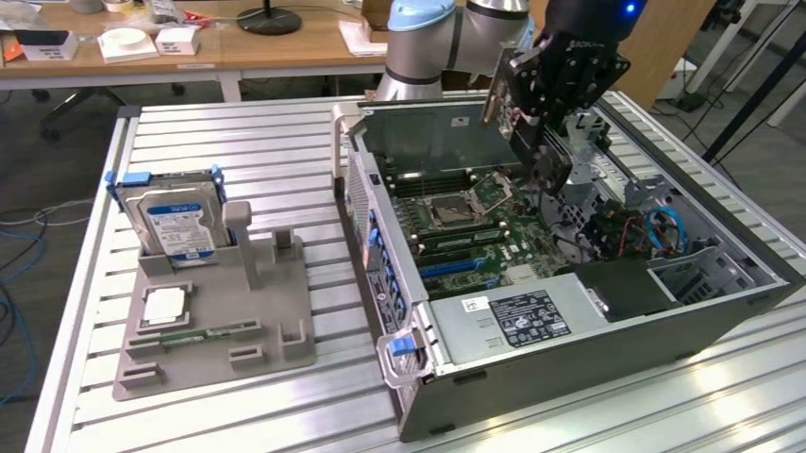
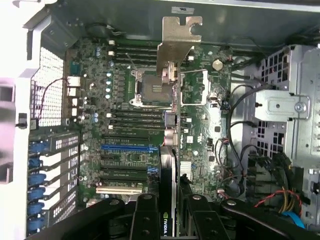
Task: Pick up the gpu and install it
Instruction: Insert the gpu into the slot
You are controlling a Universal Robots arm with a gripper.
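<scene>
From my station I see the jaws clamped on the gpu (image 2: 168,175), one finger (image 2: 145,217) on each flat side of it. The gripper (image 1: 557,99) hangs over the open case (image 1: 377,236), above the side at the exterior view's right. The gpu is in the air, inside the opening of the case, and it does not touch the motherboard (image 2: 200,135).

The card stands on its long edge. Its long axis runs roughly level across the case, and the thin edge faces the wrist camera. The pale bracket (image 2: 177,42) is at the end which points toward the case's far wall in the exterior view. In the wrist view the bracket lies over the area of the CPU socket (image 2: 150,90).

On the tabletop (image 1: 252,142), well apart from the case, a hard drive (image 1: 174,222) stands upright in a gray holder (image 1: 240,302).
</scene>
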